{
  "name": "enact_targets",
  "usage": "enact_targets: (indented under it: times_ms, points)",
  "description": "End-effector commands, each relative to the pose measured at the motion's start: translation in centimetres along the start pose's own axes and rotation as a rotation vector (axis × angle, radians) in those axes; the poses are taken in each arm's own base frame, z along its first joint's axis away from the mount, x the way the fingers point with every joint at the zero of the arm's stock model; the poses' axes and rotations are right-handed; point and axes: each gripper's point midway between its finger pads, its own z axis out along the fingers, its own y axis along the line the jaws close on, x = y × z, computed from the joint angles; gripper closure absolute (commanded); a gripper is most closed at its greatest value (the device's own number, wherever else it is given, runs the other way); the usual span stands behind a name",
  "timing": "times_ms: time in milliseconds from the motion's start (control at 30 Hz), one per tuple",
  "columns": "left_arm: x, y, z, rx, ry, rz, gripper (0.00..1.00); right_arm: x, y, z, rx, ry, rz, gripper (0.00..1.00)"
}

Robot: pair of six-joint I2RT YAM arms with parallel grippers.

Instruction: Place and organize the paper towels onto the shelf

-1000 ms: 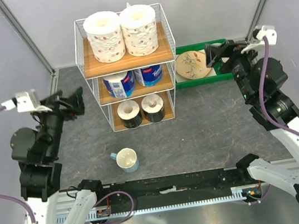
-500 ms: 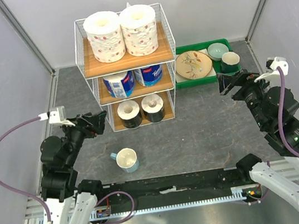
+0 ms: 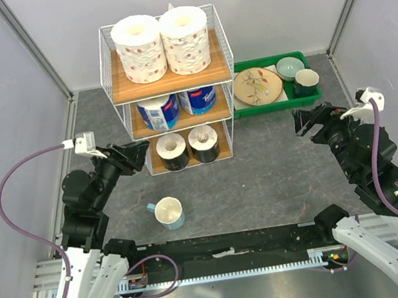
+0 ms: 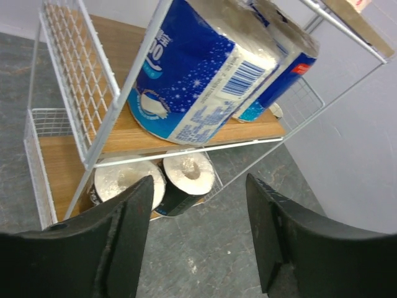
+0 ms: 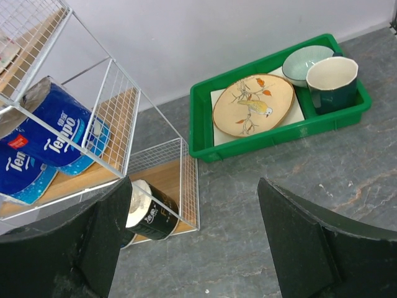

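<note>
- From the top camera we see a tall white wire-mesh shelf with light-brown wooden boards [image 3: 119, 93]. Two large white rolls with reddish speckled print [image 3: 138, 49] stand side by side on its top tier. Two blue-wrapped rolls [image 3: 159, 112] sit on the middle tier. Two smaller dark-wrapped rolls [image 3: 172, 151] stand on the bottom tier, hollow ends up.
- Just right of the shelf, a green plastic tray [image 3: 275, 105] carries a round painted plate [image 3: 257, 86], a pale green bowl [image 3: 290, 68] and a dark teal mug [image 3: 306, 82]. A pale cup with a blue handle [image 3: 169, 212] stands alone on the dark grey table [image 3: 261, 162].
- The left gripper [image 3: 139, 156] hovers just left of the bottom tier, near the dark-wrapped rolls and touching nothing. The right gripper [image 3: 300, 122] hangs well right of the shelf, in front of the tray.
- In the left wrist view, its fingers [image 4: 124, 236] are spread wide with nothing between them. Beyond them we see the blue-wrapped pair, with the dark pair below.
- In the right wrist view, its fingers [image 5: 298, 242] are likewise wide apart and empty. We see the shelf's end on the left and the tray at upper right.
</note>
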Motion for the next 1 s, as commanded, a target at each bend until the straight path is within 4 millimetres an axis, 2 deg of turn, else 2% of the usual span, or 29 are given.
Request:
enact_targets:
  times_ms: [0,167,300,367,433,600,800,967]
  points:
    - [-1.0,-2.3,0.1,0.084,-0.038,-0.033,0.39,0.4,-0.3,0.1,0.015,0.007,0.018,0.09]
    - [-0.1,-3.1,1.0,0.057,-0.060,-0.037,0.42,0.5,-0.3,0.1,0.013,0.008,0.019,0.09]
    - [0.5,-3.5,2.4,-0.005,-0.106,-0.025,0.42,0.5,-0.5,0.0,0.018,0.004,0.020,0.09]
    - [1.0,-4.7,2.8,0.005,-0.097,-0.019,0.42,0.4,-0.6,-0.2,0.022,0.001,0.019,0.09]
    - [1.2,-4.5,3.2,-0.030,-0.103,-0.018,0.42,0.2,-0.7,-0.4,0.026,-0.007,0.019,0.10]
    - [0.3,-3.6,3.6,-0.087,-0.153,-0.009,0.43,0.2,-1.1,-0.5,0.040,-0.007,0.006,0.09]
    - [-0.4,-3.9,4.3,-0.089,-0.174,0.009,0.43,0.6,-1.1,-0.3,0.041,0.004,0.007,0.09]
    - [-0.1,-3.8,5.2,-0.104,-0.181,0.011,0.44,0.5,-1.1,-0.4,0.036,0.002,0.007,0.09]
